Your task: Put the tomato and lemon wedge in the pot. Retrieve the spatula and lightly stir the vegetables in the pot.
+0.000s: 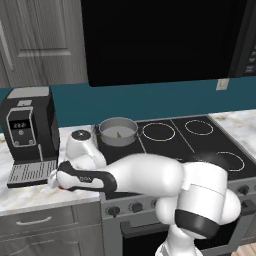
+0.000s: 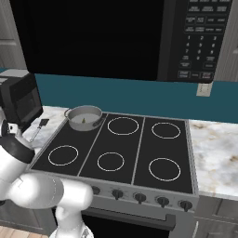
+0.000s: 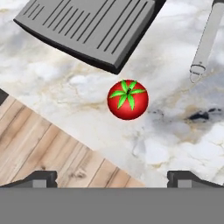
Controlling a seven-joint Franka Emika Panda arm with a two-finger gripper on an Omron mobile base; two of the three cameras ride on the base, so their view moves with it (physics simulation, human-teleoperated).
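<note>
We find the fingers [image 3: 112,179] spread wide and empty at the bottom of the hand view, with the tomato [image 3: 127,99] on the marble tabletop [image 3: 175,135] at centre frame. The lemon wedge [image 1: 118,133] lies inside the pot [image 1: 118,131] on the stove's rear left burner, upper centre of the left base view. The spatula [image 2: 39,128] lies on the tabletop just left of the stove, at the left of the right base view.

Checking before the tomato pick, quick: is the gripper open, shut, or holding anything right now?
Gripper: open, jaws wide apart, holding nothing; it hangs above the tomato on the marble counter.

I see the marbled surface [image 3: 175,144] carrying the tomato [image 3: 127,99], the spatula [image 3: 208,39] at its two o'clock.
</note>
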